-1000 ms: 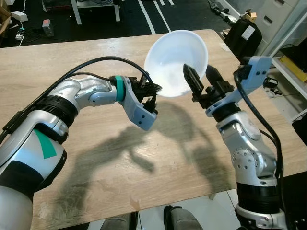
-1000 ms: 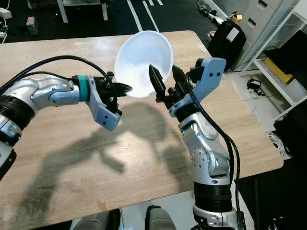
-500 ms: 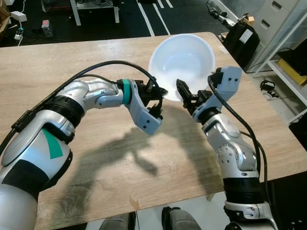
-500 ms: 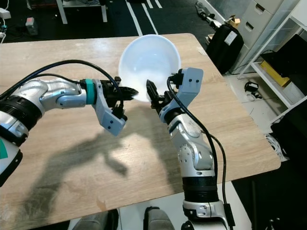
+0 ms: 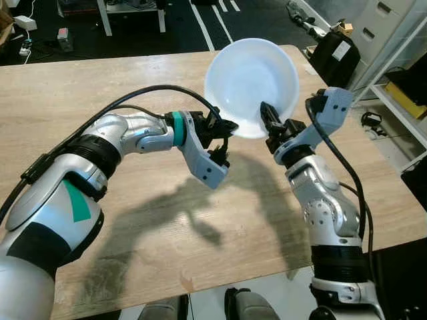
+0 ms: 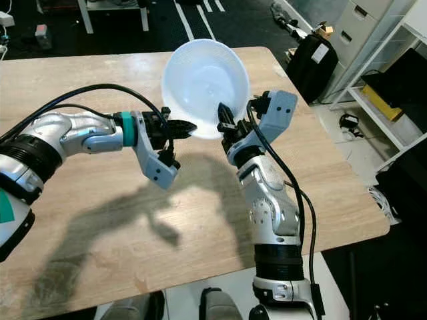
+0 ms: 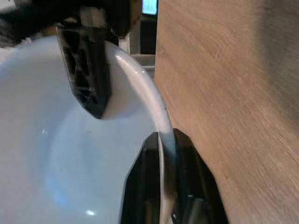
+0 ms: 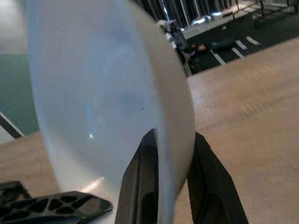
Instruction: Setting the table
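bowl (image 5: pixel 250 83): white, empty, held tilted above the bench, opening turned up toward the head camera; seen at about 1 o'clock in the head views
left gripper (image 5: pixel 228 127): clamped on the bowl rim at roughly 8 o'clock of the bowl; in the left wrist view one finger (image 7: pixel 142 186) is seen inside the rim, the other outside
right gripper (image 5: pixel 272 121): clamped on the bowl rim at about 5 o'clock of the bowl; rim is pinched between both fingers (image 8: pixel 140 186) in the right wrist view
bench (image 5: pixel 147 200): light wood, bare under the arms; arm shadows are cast on it
background: black bag (image 5: pixel 337 50) is seen on the floor at 2 o'clock, past the bench corner
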{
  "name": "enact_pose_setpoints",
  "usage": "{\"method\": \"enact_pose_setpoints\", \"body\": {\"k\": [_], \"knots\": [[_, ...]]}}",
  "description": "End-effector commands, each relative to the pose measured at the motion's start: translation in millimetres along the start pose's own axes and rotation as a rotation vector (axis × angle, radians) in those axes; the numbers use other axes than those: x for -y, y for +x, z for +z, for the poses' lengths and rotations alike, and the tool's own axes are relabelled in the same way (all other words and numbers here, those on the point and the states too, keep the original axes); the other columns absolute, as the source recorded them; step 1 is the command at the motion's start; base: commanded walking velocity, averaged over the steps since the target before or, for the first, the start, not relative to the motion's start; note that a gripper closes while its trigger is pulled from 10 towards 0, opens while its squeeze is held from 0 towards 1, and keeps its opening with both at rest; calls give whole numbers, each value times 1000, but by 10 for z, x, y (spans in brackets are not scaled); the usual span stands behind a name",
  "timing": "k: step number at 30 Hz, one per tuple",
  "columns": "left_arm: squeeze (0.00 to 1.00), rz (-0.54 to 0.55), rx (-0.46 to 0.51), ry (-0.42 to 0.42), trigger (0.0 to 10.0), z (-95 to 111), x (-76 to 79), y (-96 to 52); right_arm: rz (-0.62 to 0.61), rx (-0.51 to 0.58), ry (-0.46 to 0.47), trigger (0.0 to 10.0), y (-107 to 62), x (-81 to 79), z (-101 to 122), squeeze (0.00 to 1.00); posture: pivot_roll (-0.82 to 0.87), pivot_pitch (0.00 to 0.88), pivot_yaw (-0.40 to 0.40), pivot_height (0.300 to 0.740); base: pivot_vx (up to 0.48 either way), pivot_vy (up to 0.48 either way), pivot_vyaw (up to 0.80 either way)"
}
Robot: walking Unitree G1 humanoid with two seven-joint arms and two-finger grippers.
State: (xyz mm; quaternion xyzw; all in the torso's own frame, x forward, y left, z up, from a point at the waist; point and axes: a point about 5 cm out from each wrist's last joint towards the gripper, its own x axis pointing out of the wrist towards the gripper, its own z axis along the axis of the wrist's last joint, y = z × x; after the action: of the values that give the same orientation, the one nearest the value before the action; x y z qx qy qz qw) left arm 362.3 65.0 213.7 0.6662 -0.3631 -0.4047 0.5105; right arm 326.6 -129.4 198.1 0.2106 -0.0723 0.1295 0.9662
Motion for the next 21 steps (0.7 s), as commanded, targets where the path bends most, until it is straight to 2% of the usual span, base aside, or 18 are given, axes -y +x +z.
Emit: {"method": "enact_pose_setpoints", "body": {"k": [1,11,16,17,18,19,20,21], "knots": [[1000,65,-27,-4,10000,-32,-76,13,-52,-40,-4,0,-36,101,-91,0,19,0,0,740,0,0,0],[1000,119,-40,-62,10000,-43,-91,0,-64,-28,8,0,-58,122,-80,0,14,0,1,740,0,0,0],[1000,132,-44,-49,10000,-33,-43,-28,-79,-17,11,0,-69,153,-66,0,16,0,1,740,0,0,0],[0,142,-28,-95,10000,-1,-21,-47,-102,-7,7,0,-73,184,-52,0,11,0,4,740,0,0,0],[0,142,-28,-95,10000,-1,-21,-47,-102,-7,7,0,-73,184,-52,0,11,0,4,740,0,0,0],[0,150,-14,-129,10000,23,-10,-62,-117,0,3,0,-75,206,-42,0,11,0,4,740,0,0,0],[0,195,3,-261,10000,86,1,-64,-159,26,-7,0,-93,274,0,0,13,0,9,740,0,0,0],[0,228,20,-354,10000,124,6,-75,-188,44,-13,0,-107,320,30,0,13,0,9,740,0,0,0]]}}
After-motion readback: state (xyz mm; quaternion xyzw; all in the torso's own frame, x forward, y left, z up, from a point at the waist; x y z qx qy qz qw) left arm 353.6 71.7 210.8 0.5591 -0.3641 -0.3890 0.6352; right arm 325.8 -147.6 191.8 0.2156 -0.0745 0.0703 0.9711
